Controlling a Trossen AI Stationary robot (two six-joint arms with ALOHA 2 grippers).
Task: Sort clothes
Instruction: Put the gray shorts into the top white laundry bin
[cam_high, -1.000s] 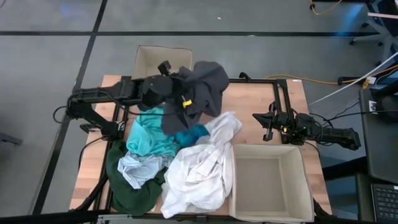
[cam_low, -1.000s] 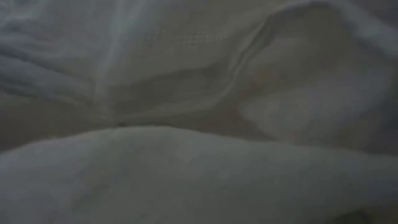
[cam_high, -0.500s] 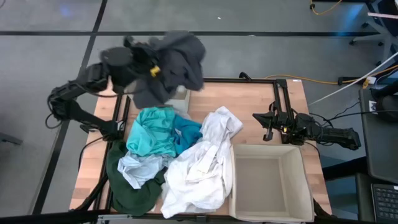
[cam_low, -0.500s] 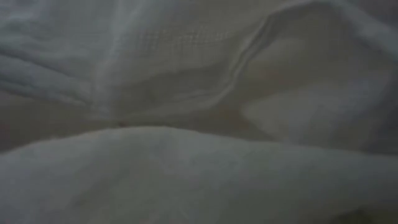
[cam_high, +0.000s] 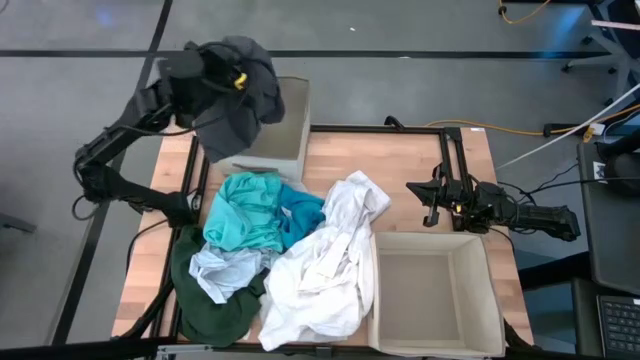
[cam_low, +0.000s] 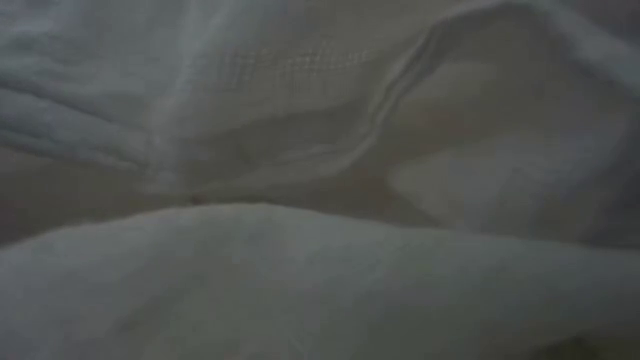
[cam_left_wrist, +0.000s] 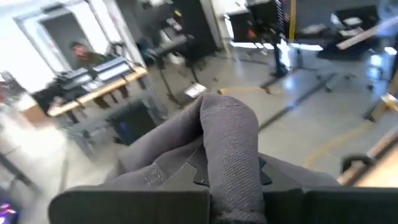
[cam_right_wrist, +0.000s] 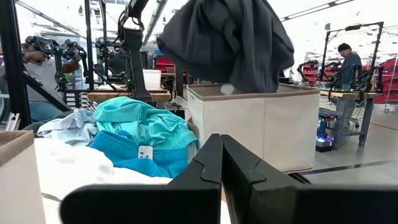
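Wooden table (cam_high: 400, 165), grey floor (cam_high: 400, 30); low view seemingly blocked by white cloth (cam_low: 320, 270).

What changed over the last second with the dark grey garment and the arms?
The left end effector carried the dark grey garment off the pile, up and back over the far beige box, still gripping it. The right end effector, the near box and the remaining clothes stayed put.

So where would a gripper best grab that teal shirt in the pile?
Probably from straight above, pinching the raised, crumpled fold at the top of the teal shirt. It lies uppermost in the heap with bunched ridges to close on, while its edges overlap the bright blue garment and pale blue garment.
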